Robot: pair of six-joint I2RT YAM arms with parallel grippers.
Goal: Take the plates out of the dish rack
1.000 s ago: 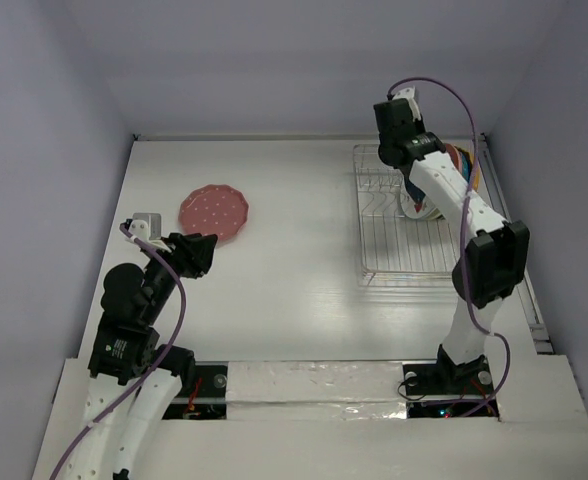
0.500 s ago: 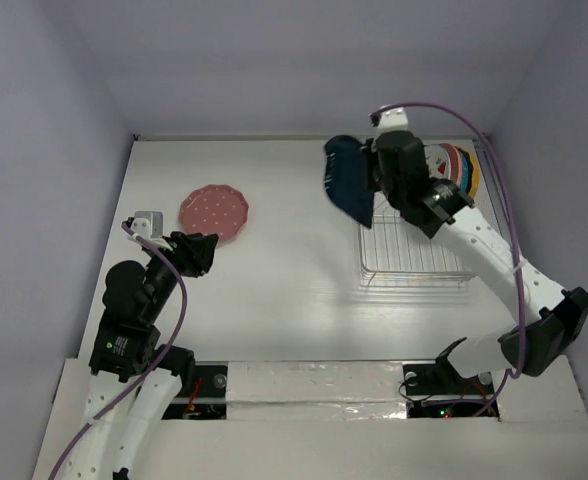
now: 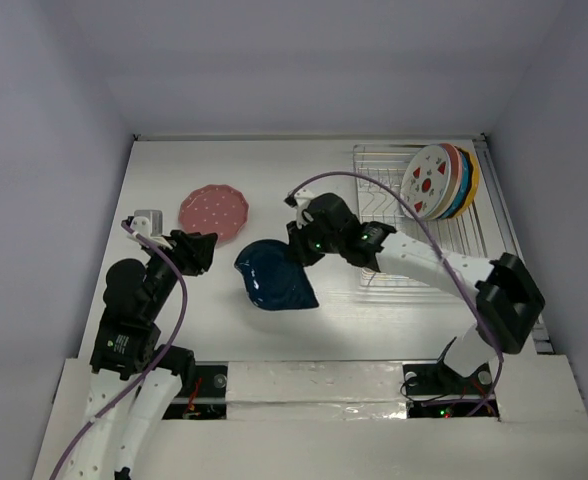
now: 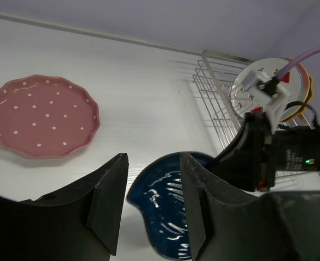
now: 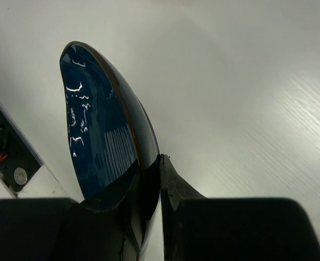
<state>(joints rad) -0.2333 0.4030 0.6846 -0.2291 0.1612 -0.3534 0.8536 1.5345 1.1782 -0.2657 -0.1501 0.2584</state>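
My right gripper (image 3: 296, 252) is shut on the rim of the dark blue leaf-shaped plate (image 3: 274, 277), holding it low over the table's middle; the plate also shows in the right wrist view (image 5: 103, 136) and the left wrist view (image 4: 171, 209). The pink dotted scalloped plate (image 3: 214, 211) lies flat at the left, also in the left wrist view (image 4: 40, 115). The wire dish rack (image 3: 406, 262) stands at the right with several plates upright at its far end, the white strawberry plate (image 3: 430, 180) in front. My left gripper (image 4: 152, 204) is open and empty, near the pink plate.
A small grey camera (image 3: 147, 221) sits on the left arm's wrist. White walls close the table at the back and sides. The rack's near part (image 3: 414, 250) holds only bare tines.
My right arm lifted the dark blue plate out of the rack, carried it left and lowered it to the table's middle. The left arm has not moved.
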